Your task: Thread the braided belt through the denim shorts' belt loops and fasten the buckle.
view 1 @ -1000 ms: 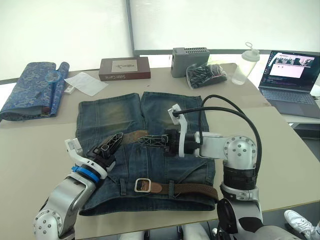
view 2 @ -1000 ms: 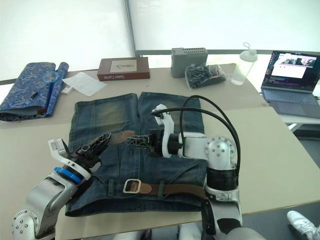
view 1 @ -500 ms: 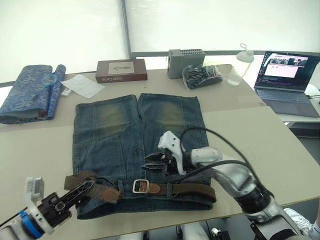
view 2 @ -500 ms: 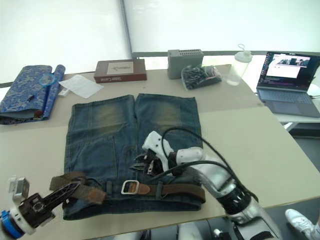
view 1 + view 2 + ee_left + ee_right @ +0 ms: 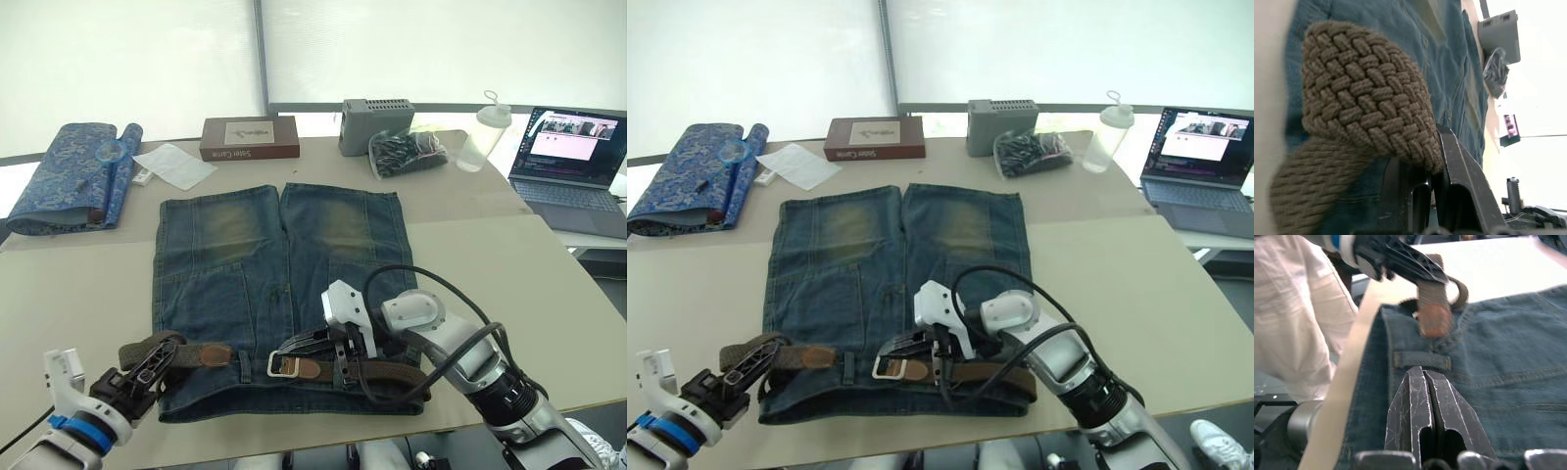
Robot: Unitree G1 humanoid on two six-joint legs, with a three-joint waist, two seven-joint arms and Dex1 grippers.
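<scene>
Braided belt [image 5: 377, 371] sits threaded along the waistband of the denim shorts [image 5: 279, 284], its free end looped off the left corner.

My left gripper [image 5: 147, 367] is clamped on that looped end; my right gripper [image 5: 299, 345], fingers pressed together with nothing between them, hovers just above the buckle [image 5: 283, 364]. My worry: pulling left could drag the strap back out of the belt loops [image 5: 848, 364], or bunch the denim so tip and buckle never meet.
</scene>
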